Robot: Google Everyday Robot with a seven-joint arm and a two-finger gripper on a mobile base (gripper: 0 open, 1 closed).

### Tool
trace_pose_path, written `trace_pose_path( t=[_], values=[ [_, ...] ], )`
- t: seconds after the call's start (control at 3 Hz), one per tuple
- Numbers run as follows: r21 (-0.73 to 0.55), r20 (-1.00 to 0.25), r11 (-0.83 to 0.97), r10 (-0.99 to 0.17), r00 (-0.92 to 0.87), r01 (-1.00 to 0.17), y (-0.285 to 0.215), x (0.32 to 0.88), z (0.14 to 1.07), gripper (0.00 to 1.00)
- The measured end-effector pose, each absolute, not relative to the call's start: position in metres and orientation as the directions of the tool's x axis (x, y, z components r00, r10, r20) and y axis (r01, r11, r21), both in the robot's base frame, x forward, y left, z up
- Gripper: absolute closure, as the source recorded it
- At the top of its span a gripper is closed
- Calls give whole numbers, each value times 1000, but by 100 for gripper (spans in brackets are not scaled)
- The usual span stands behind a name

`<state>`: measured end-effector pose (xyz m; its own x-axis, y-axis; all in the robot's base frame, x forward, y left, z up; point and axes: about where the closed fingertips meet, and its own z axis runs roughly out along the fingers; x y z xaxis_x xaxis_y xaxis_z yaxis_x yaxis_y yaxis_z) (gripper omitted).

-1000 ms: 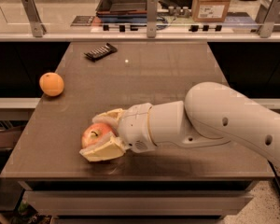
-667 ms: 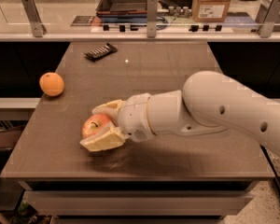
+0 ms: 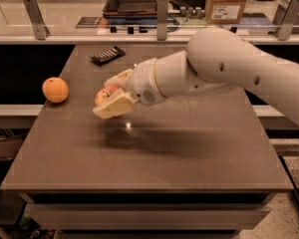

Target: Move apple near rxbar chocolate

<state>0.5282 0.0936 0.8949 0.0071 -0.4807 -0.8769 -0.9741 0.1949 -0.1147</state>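
My gripper point(image 3: 111, 94) is shut on the red apple point(image 3: 104, 94) and holds it lifted above the left middle of the brown table point(image 3: 154, 153). The cream fingers point(image 3: 115, 105) clasp the apple above and below, hiding most of it. The rxbar chocolate point(image 3: 107, 55), a dark flat bar with pale markings, lies at the table's far left, some way beyond the apple. My white arm point(image 3: 229, 68) reaches in from the right.
An orange point(image 3: 55, 89) sits at the table's left edge, left of the apple. Behind the table runs a counter with metal posts point(image 3: 162, 16), a dark tray point(image 3: 136, 3) and a cardboard box point(image 3: 225, 5).
The gripper has lifted the apple off the table and carried it up and toward the far side, closer to the dark bar. The arm has risen with it.
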Motion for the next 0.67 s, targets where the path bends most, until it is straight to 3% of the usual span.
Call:
trace_pose_path(
  t=[0.67],
  values=[
    [-106,-927,359,-373,-39,-928,74,625,917,100]
  ],
)
